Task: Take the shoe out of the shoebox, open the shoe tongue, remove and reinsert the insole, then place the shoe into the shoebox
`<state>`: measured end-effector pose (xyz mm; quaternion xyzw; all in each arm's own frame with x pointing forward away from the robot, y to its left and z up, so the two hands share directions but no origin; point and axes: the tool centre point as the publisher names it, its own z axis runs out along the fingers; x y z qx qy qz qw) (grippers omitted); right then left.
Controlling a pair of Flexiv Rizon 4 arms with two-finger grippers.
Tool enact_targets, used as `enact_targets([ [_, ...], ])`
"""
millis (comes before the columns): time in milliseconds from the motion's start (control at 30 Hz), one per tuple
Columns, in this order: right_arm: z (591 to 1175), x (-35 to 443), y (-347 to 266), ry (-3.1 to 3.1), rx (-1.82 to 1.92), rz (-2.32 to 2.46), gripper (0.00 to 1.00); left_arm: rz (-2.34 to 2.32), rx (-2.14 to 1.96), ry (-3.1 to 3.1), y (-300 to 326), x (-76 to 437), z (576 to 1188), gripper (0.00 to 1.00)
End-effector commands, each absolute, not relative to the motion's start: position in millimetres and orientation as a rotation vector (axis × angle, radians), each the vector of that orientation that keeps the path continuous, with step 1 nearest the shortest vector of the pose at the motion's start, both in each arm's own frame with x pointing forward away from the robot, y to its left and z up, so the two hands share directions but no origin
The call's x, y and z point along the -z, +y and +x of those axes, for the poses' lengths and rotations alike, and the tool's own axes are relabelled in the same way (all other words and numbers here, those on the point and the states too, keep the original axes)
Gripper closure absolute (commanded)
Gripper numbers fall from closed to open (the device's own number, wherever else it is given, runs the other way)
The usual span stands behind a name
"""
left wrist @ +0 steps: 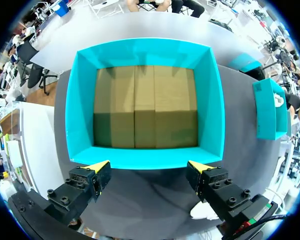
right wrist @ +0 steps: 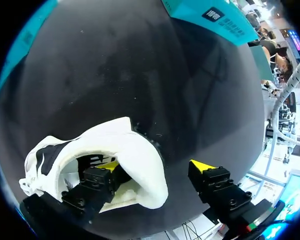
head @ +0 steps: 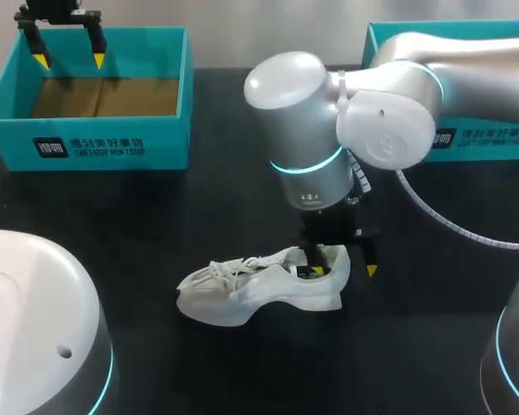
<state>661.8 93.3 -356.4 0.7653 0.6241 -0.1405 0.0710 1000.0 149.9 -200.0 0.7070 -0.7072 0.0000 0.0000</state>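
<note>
Black table (head: 156, 225), teal shoebox (head: 104, 143) showing brown cardboard floor (head: 104, 97), white shoe (head: 242, 298) outside

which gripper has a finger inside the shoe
The right gripper: one finger sits inside the white shoe, while the left gripper hangs by the teal shoebox.

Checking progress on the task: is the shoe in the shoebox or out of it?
Out. The white shoe lies on its sole on the black table, and the teal shoebox shows only its bare cardboard floor.
</note>
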Motion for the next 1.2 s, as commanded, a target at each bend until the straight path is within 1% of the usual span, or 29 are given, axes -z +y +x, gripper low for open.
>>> enact_targets([
  [33, 654.2, 334.6, 90.8, 1.463, 0.331, 2.550, 0.00, 2.221, 0.000, -2.222, 149.9, 200.0, 1000.0, 0.00],
  [433, 644.4, 286.6, 87.7, 1.598, 0.190, 2.608, 0.00, 2.221, 0.000, -2.222, 149.9, 200.0, 1000.0, 0.00],
  [800, 638.1, 238.4, 85.8, 2.015, -0.041, 2.513, 0.00, 2.221, 0.000, -2.222, 149.9, 200.0, 1000.0, 0.00],
  [833, 638.0, 236.5, 85.0, 2.051, -0.039, 2.475, 0.00, 2.221, 0.000, -2.222, 149.9, 200.0, 1000.0, 0.00],
  [1033, 634.6, 225.5, 75.2, 2.475, -0.305, 2.228, 0.00, 2.221, 0.000, -2.222, 149.9, 200.0, 1000.0, 0.00],
  [1133, 627.9, 223.2, 67.6, 2.822, -0.596, 1.917, 0.00, 2.221, 0.000, -2.222, 149.9, 200.0, 1000.0, 0.00],
  [1200, 627.9, 223.2, 67.6, 2.822, -0.596, 1.917, 0.00, 2.221, 0.000, -2.222, 149.9, 200.0, 1000.0, 0.00],
])
